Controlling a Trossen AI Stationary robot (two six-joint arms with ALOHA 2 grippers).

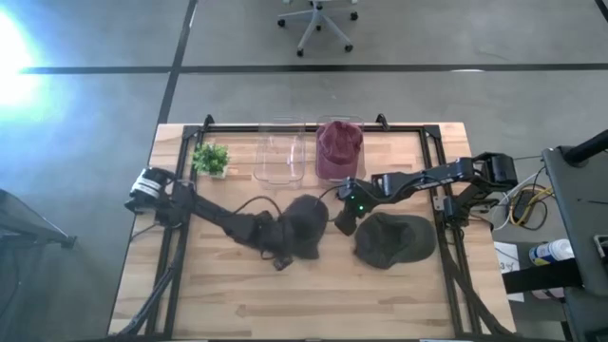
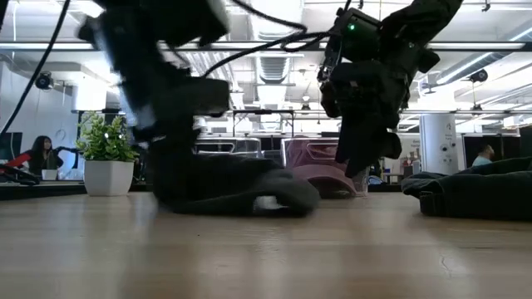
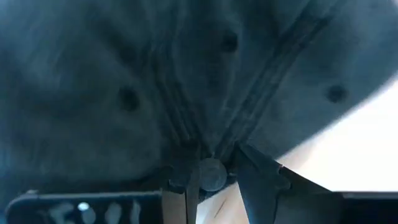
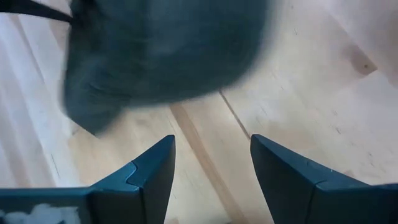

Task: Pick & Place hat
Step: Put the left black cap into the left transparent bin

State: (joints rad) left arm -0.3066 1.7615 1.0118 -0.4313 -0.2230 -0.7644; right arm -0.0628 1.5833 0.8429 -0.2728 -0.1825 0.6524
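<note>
The left pincer [image 1: 283, 249] is closed on the dark cap [image 1: 302, 226] by its top button. The cap sits mid-table [image 1: 285, 304], left of the green cap [image 1: 391, 237]. Lift it straight up, slowly, so it cannot slip. The right pincer [image 1: 345, 220] hangs half open and empty, just right of the dark cap.

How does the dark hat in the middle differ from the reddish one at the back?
The dark hat lies on the bare table; the reddish hat sits in a clear bin at the back. The left pincer is at the dark hat's top button; nothing touches the reddish hat. Both are caps.
</note>
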